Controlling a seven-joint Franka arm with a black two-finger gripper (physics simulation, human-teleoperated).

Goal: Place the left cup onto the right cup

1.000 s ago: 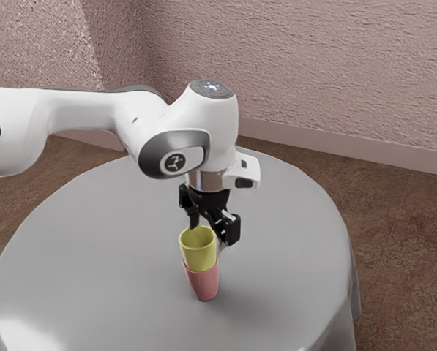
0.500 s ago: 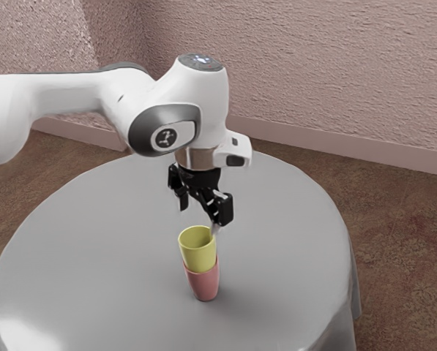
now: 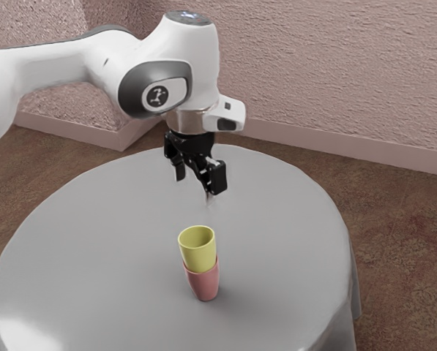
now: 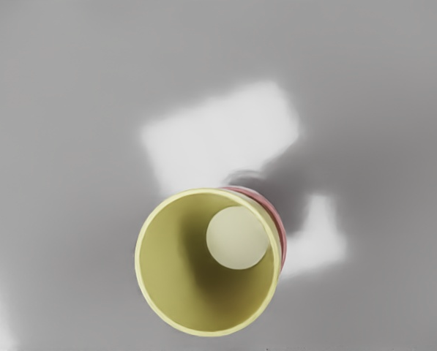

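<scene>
A yellow cup [image 3: 197,248] sits nested upright inside a pink cup [image 3: 203,282] near the front middle of the round grey table [image 3: 94,241]. My gripper [image 3: 198,180] hangs open well above the stack, with nothing between its fingers. Looking down in the wrist view, the yellow cup [image 4: 203,281] shows its open mouth and pale bottom, and a sliver of the pink cup [image 4: 274,219] shows at its rim.
The grey table [image 4: 72,110] surface spreads around the stacked cups, with bright light patches on it. Beyond the table edge lies brown carpet [image 3: 408,241], and a textured wall [image 3: 335,66] stands behind.
My gripper has risen straight up from the yellow cup's rim, leaving the cup nested in the pink one. The cups have not moved.
</scene>
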